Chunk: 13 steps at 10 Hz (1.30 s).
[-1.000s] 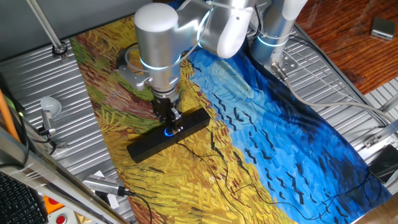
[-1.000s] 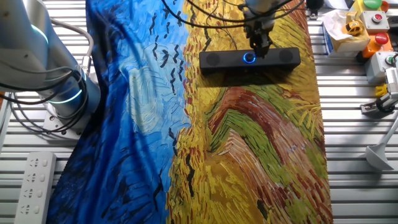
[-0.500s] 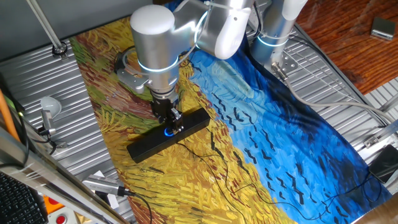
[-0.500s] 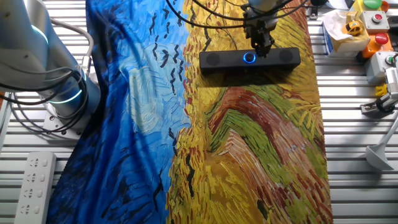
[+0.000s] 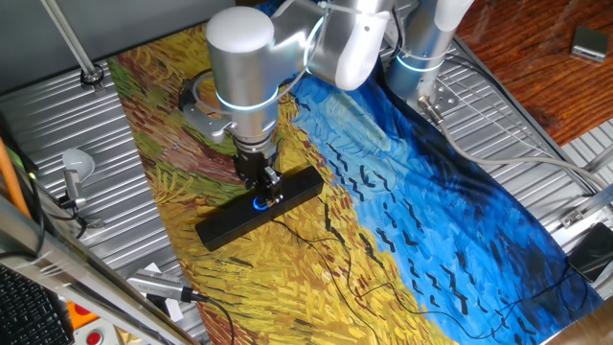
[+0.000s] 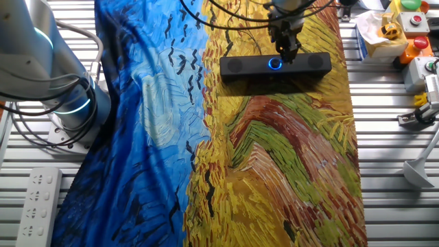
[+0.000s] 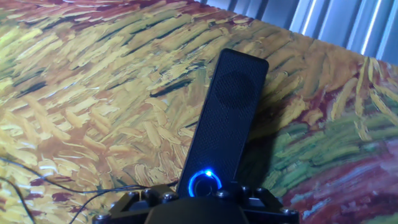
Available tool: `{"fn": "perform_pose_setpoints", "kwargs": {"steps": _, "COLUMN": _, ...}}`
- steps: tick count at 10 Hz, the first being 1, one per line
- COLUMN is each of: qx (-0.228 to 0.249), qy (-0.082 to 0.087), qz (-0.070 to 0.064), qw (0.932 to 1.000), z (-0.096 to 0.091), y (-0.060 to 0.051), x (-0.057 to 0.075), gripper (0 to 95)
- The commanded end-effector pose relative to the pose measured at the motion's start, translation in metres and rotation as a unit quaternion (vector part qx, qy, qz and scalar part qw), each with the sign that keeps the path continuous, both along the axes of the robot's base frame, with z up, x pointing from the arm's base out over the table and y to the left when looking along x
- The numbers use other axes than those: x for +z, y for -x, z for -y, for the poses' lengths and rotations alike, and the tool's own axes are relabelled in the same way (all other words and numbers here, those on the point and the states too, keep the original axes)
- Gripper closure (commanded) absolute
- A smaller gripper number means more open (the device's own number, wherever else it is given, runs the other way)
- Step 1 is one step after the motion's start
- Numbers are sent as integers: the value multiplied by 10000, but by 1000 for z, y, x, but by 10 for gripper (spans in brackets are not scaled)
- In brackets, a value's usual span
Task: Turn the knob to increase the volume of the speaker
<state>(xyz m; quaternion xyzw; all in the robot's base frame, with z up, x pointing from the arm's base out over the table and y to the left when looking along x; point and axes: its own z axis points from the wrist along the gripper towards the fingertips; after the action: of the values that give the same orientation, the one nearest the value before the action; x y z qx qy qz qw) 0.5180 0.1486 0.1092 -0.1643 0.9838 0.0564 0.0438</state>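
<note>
The arm (image 5: 287, 48) is built of thick rounded links in matt silver and glossy white, with thin light-blue glowing rings at the joints. Its domed silver wrist narrows to a small black gripper (image 5: 264, 188) with dark fingers. In the hand view the gripper's black body shows round screw heads along its edge. Black cables trail near the base (image 6: 65, 113).

The arm's big joint (image 5: 244, 57) swung slightly sideways and returned above the speaker (image 5: 259, 208).
</note>
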Motion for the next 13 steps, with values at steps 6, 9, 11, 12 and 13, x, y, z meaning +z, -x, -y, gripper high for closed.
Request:
{"fn": "perform_pose_setpoints", "kwargs": {"steps": 6, "qx": 1127, "qy": 96, "qz": 90, "qw": 9935, "z": 0, "y": 0, "x": 0, "gripper": 380}}
{"fn": "perform_pose_setpoints", "kwargs": {"steps": 9, "qx": 2484, "qy": 249, "qz": 201, "qw": 9681, "z": 0, "y": 0, "x": 0, "gripper": 380}}
{"fn": "perform_pose_setpoints", "kwargs": {"steps": 11, "qx": 3793, "qy": 431, "qz": 286, "qw": 9238, "z": 0, "y": 0, "x": 0, "gripper": 380}}
{"fn": "perform_pose_setpoints", "kwargs": {"steps": 12, "qx": 4102, "qy": 419, "qz": 300, "qw": 9105, "z": 0, "y": 0, "x": 0, "gripper": 380}}
{"fn": "perform_pose_setpoints", "kwargs": {"steps": 13, "qx": 4638, "qy": 431, "qz": 334, "qw": 8842, "z": 0, "y": 0, "x": 0, "gripper": 380}}
